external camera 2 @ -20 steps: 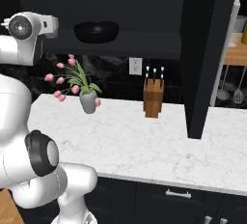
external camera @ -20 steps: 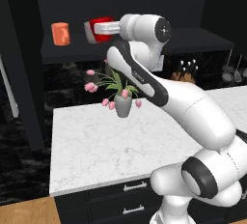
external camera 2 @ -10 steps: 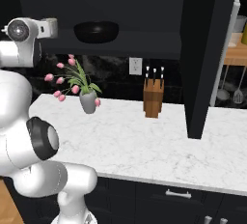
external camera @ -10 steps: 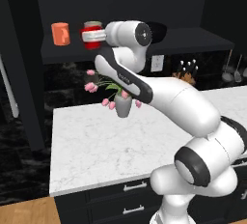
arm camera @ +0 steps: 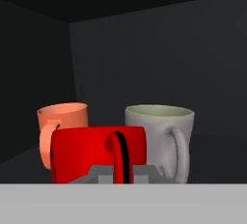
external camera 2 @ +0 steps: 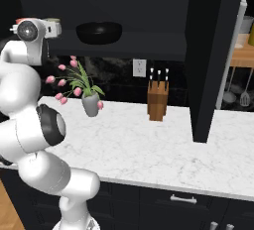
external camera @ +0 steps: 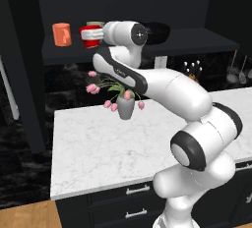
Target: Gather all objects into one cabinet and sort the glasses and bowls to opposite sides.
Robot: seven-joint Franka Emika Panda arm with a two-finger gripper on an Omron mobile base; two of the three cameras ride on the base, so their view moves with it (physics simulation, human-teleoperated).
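Observation:
My gripper (arm camera: pixel 118 172) is shut on the handle of the red mug (arm camera: pixel 87 153), holding it upright just over the cabinet shelf (external camera: pixel 197 42). Behind it stand the orange mug (arm camera: pixel 65 121) to the left and the pale grey-white mug (arm camera: pixel 161 131) to the right. From the left base view the red mug (external camera: pixel 88 37) hangs close to the right of the orange mug (external camera: pixel 61 34), with the gripper (external camera: pixel 98 35) at its right side. The black bowl (external camera 2: pixel 99 31) sits farther right on the same shelf, partly hidden by my hand in the left base view. The cabinet door (external camera 2: pixel 211 55) stands open.
A grey vase of pink tulips (external camera: pixel 125 108) stands on the white marble counter (external camera: pixel 93 148) under the shelf. A wooden knife block (external camera 2: pixel 157 100) is at the back wall. Utensils (external camera: pixel 236 72) hang at the far right.
The arm has swung left along the shelf, carrying the red mug closer to the orange mug. The gripper stayed shut.

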